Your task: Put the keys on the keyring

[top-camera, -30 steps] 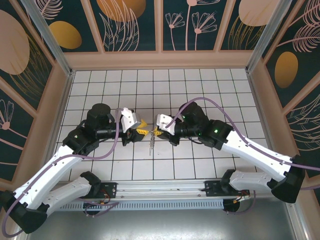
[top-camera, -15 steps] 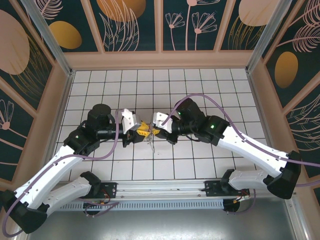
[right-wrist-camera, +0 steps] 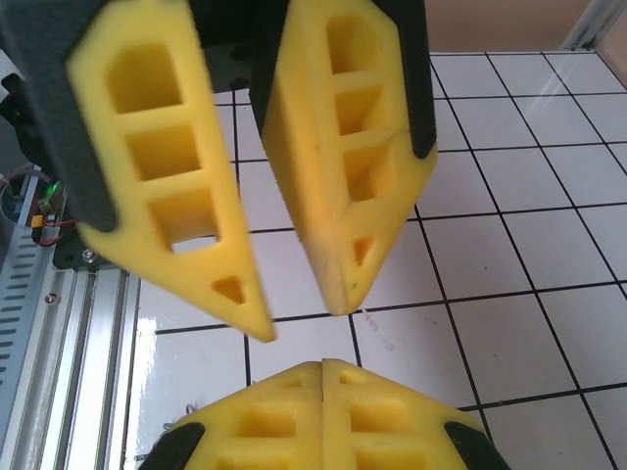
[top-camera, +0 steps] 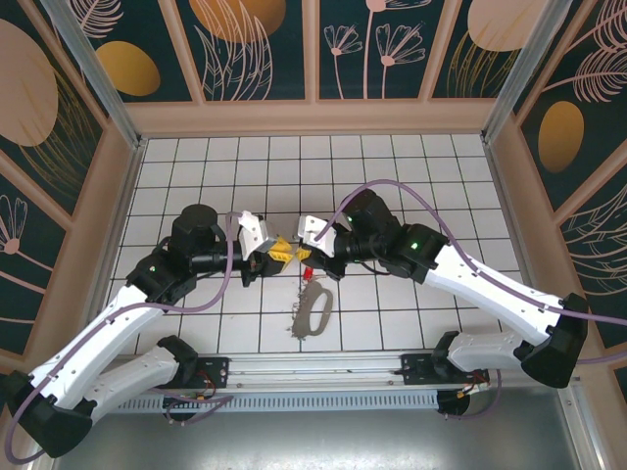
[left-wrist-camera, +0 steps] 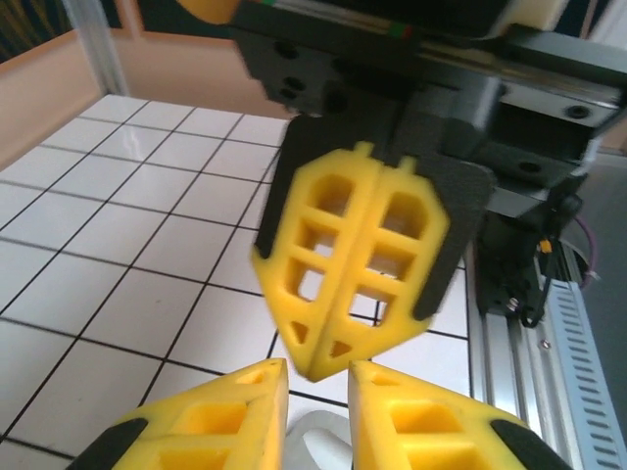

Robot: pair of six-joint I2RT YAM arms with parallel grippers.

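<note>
The keyring (top-camera: 301, 323) is a blurred pale grey loop just in front of the two gripper tips, above the tiles. A tiny red-headed piece (top-camera: 307, 275) sits at its top, right under my right gripper (top-camera: 305, 257). The silvery keys cannot be made out singly in the blur. My left gripper (top-camera: 278, 251) faces the right one tip to tip. Its fingers (right-wrist-camera: 167, 196) stand a little apart with nothing between the tips. Low between them a pale rounded loop (left-wrist-camera: 323, 443) shows. My right gripper (right-wrist-camera: 323, 364) is shut flush; whether it pinches anything is hidden.
White tiled floor (top-camera: 411, 186) lies free behind and beside the arms. Patterned walls (top-camera: 313, 108) close in three sides. A metal rail (top-camera: 323, 370) with the arm bases runs along the near edge. Purple cables (top-camera: 231, 264) loop over both wrists.
The right gripper has crept closer to the left one at the centre. The left fingers have narrowed. A thin key dangled under the tips before; now the blurred grey keyring shows lower, towards the near edge.
</note>
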